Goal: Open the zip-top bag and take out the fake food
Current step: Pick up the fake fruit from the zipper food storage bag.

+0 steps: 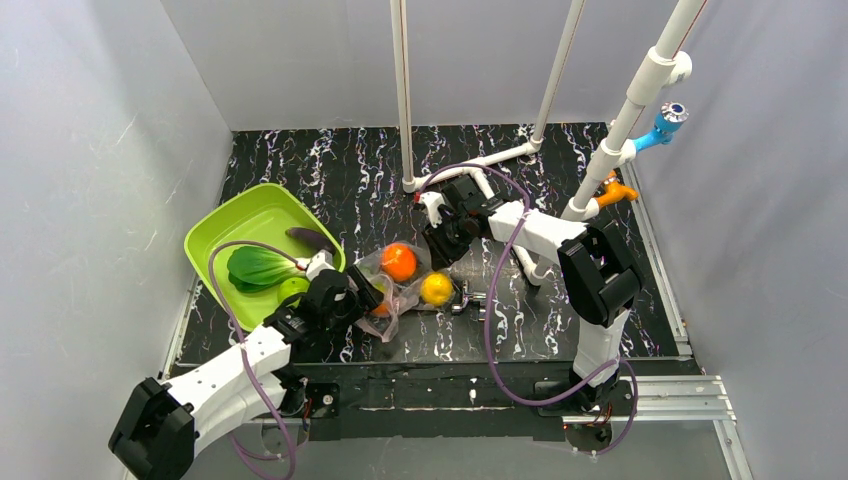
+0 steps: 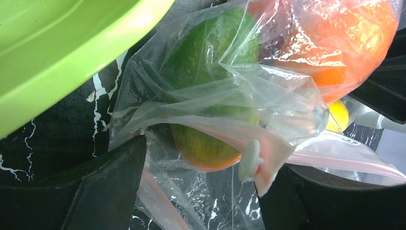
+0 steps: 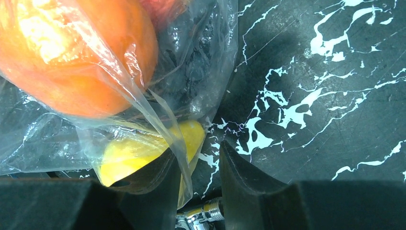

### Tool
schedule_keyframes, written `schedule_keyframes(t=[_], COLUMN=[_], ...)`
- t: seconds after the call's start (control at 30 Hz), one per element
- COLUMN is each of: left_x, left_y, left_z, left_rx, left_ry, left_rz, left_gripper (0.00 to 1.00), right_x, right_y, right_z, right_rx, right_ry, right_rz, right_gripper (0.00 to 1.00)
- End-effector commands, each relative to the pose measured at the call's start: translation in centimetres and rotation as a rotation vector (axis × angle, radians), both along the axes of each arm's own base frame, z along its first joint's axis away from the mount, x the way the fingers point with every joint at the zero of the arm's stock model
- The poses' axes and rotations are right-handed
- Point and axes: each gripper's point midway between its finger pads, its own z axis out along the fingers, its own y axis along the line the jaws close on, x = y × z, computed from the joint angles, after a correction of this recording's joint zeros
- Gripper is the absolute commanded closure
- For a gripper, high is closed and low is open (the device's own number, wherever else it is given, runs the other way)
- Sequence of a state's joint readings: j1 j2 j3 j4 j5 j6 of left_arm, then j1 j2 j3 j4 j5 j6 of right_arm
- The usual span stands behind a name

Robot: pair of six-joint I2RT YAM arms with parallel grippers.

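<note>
Nearest, the left gripper (image 2: 213, 160) is being held at the near-left end of the zip-top bag (image 1: 405, 285). Its fingers (image 2: 95, 191) are being kept wide apart and nothing is being clamped. The bag's pink zip strip (image 2: 330, 160) and pale slider (image 2: 250, 160) are being seen between those fingers. Whether the strip is touching the right-hand finger or only lying beside it cannot be told.

The bag is lying on the black marbled table (image 1: 330, 170), just right of the tray's near-right corner and between the two grippers. Inside it, a green fruit (image 2: 201, 67) is being seen closest to the mouth, its orange-tinted end under the strip. Behind it, an orange (image 1: 399, 262) and a lemon (image 1: 436, 289) are being wrapped in film. A red piece (image 3: 160, 7) is being glimpsed at the frame edge beside the orange. A small metal fitting (image 1: 466, 300) is lying on the table just right of the lemon.

To the left, the lime-green tray (image 1: 235, 215) is being occupied by a bok choy (image 1: 255, 268). An eggplant (image 1: 308, 238) is sitting at its right rim; in the tray or on the rim cannot be told.

Farther back, the right gripper (image 3: 198, 153) is being held at the bag's far-right edge. Its fingers (image 3: 249, 187) are being kept partly apart, with a gap showing table between them. Film is being draped against one finger, and no clamp on it is being shown.

At the far side, white pipes (image 1: 402, 100) are standing on the table. A blue fitting (image 1: 668, 122) and an orange fitting (image 1: 618, 190) are being carried on the right-hand pipe.
</note>
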State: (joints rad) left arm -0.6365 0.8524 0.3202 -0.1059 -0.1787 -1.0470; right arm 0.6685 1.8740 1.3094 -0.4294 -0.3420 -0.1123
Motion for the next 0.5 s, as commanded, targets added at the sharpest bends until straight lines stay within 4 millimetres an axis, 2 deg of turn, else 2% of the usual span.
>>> schedule_keyframes(t=[0.0, 0.13, 0.47], left_x=[0.2, 0.9, 3.2], left_y=[0.6, 0.9, -1.6], left_z=[0.3, 0.5, 2.5], left_rx=[0.024, 0.035, -0.068], left_ry=[-0.026, -0.032, -0.116], left_rz=[0.007, 0.044, 0.020], left_gripper=[0.24, 0.28, 0.28], right_x=[1.3, 1.2, 1.0], right_y=[-1.2, -1.1, -1.0], right_z=[-0.7, -0.9, -1.1], right_rx=[-0.064, -0.068, -0.072], right_ry=[-0.024, -0.021, -0.017], right_rz=[-0.017, -0.012, -0.006], right_gripper=[0.60, 0.60, 0.60])
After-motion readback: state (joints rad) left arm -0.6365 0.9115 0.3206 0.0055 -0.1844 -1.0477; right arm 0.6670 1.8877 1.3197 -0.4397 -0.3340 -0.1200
